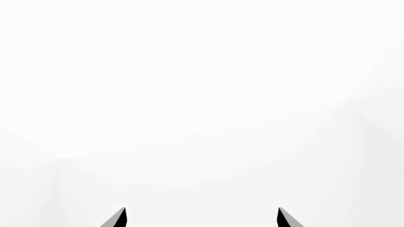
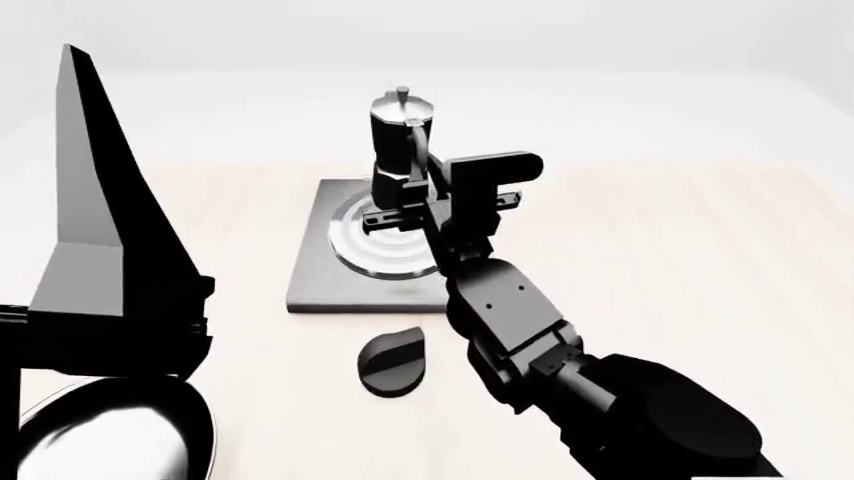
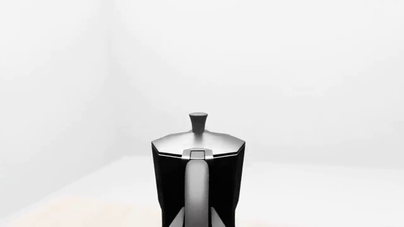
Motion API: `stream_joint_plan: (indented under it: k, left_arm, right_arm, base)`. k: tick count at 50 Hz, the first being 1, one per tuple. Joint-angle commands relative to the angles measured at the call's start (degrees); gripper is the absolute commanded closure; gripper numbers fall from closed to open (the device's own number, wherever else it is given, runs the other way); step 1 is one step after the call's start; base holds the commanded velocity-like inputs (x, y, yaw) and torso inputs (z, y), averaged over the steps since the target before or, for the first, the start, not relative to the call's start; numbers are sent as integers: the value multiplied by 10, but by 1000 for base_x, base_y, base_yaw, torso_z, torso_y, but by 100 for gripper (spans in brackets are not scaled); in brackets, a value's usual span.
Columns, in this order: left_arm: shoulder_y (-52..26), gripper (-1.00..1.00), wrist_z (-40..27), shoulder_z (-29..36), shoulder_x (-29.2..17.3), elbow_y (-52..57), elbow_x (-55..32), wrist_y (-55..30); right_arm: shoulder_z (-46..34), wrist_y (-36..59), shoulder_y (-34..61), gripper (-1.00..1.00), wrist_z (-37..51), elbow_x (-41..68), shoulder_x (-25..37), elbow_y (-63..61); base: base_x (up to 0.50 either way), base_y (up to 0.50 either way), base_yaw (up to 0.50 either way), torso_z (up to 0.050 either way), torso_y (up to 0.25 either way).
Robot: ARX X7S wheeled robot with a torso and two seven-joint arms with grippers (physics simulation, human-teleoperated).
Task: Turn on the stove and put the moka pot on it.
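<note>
The moka pot [image 2: 395,140], black with a silver lid and top knob, stands upright over the far part of the stove's ringed burner [image 2: 363,245]. I cannot tell whether it rests on the burner or hangs just above it. My right gripper [image 2: 418,195] is shut on its curved handle. In the right wrist view the moka pot [image 3: 170,179] fills the lower middle, its handle [image 3: 197,189] clamped in my right gripper [image 3: 197,220]. The stove's grey slab [image 2: 310,290] lies flat, and its black round knob [image 2: 391,360] sits just in front of it. My left gripper [image 1: 200,217] is open and faces blank white.
A black frying pan [image 2: 114,440] with a shiny inside lies at the near left. My left arm [image 2: 107,250] rises tall at the left, blocking that side. The pale wooden table [image 2: 694,260] stretches to the right of the stove.
</note>
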Motion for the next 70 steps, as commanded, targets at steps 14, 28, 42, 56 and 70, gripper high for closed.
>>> stream_joint_plan:
  k: [14, 28, 42, 56, 70]
  left_arm:
    - [10, -100, 4, -5, -2, 1, 7, 1]
    - [20, -100, 5, -9, -3, -2, 12, 5]
    - [23, -100, 5, -16, 0, -1, 10, 2]
    - [20, -100, 7, -21, 2, 2, 3, -3]
    - [21, -100, 6, -20, 3, 1, 5, -1]
  right_arm:
    - [15, -50, 16, 100, 17, -44, -1, -11]
    - [13, -38, 25, 100, 30, -52, -1, -9]
    - [15, -35, 37, 100, 39, -59, -1, -8]
    - [16, -34, 41, 100, 40, -56, -1, -3]
    - [15, -44, 29, 100, 38, -59, -1, 1]
  base:
    - [0, 0, 0, 2, -113]
    - [-1, 0, 0, 3, -113]
    - [-1, 0, 0, 3, -114]
    - [-1, 0, 0, 4, -113]
    - [-1, 0, 0, 4, -113]
